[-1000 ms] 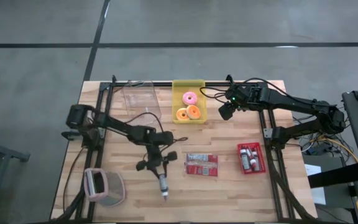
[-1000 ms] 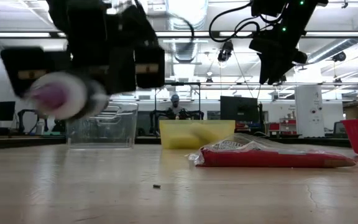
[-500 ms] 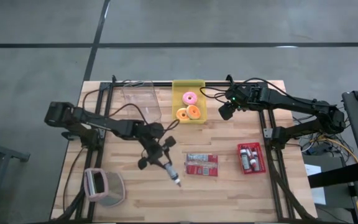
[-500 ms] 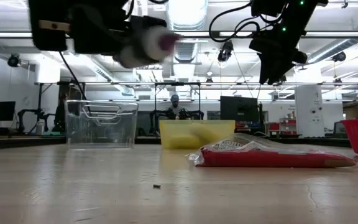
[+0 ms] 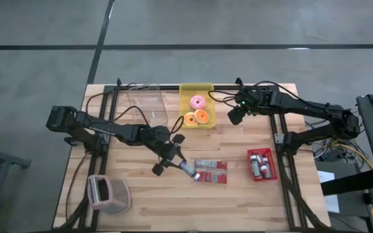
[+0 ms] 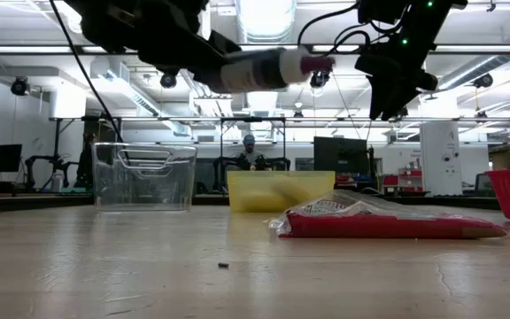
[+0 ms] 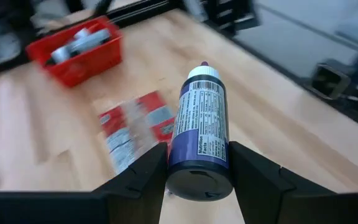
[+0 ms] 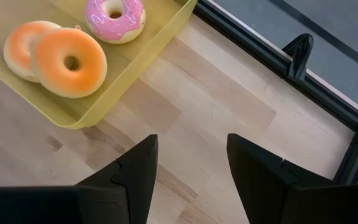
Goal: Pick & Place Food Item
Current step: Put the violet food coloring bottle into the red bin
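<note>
A purple squeeze bottle (image 5: 188,170) with a white label and a white cap is held above the table's middle, with my left gripper (image 5: 175,160) shut on it. In the low view the bottle (image 6: 268,68) lies nearly level, high over the wood. Its cap end hangs over a red food packet (image 5: 210,171) that lies flat on the table. My right gripper (image 5: 236,116) stands open in the air beside the yellow tray (image 5: 207,87) with three doughnuts, nothing between its fingers (image 8: 137,177). My left gripper pinches the bottle's base end (image 7: 174,167) between its two fingers, one on each side. The bottle runs along the fingers, cap pointing away from the wrist. The fingers slant down toward the table's right and near side. The bottle is lifted clear of the table.
A clear plastic bin (image 5: 146,102) stands at the far left next to the yellow tray. A red basket (image 5: 261,163) with small bottles sits at the right. A pink and grey object (image 5: 107,194) rests near the front left corner. Bare wood lies along the near edge.
My left gripper has risen and rolled, swinging from pointing at the near edge toward the table's right. The bottle has gone up with it, turned from end-on toward the near edge to nearly level with its cap toward the right, over the red packet.
</note>
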### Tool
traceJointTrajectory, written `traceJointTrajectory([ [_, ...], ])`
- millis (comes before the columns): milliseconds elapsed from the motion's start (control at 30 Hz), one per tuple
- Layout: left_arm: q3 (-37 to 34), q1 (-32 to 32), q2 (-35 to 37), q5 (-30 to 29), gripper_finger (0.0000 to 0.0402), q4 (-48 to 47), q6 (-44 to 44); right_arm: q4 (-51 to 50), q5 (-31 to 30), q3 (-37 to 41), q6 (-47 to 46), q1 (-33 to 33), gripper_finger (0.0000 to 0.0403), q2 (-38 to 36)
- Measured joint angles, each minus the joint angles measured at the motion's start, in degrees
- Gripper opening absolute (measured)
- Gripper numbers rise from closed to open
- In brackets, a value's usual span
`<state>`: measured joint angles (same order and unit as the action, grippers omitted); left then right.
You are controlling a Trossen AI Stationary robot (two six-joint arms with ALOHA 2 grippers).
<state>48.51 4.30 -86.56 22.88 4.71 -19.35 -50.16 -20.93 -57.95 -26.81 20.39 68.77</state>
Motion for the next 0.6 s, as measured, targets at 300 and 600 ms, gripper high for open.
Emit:
traceJointTrajectory([
  [300, 0.0, -0.01, 0.07, -13.29, 0.0161, 1.97, 14.0, -0.02, -0.02, 0.0, 0.0, 0.01, 0.0189, 0.0],
  [600, 0.0, 0.06, 1.94, -31.23, 0.0161, 4.35, 18.79, -0.02, -0.02, 0.0, 0.0, -0.01, 0.0189, 0.0],
])
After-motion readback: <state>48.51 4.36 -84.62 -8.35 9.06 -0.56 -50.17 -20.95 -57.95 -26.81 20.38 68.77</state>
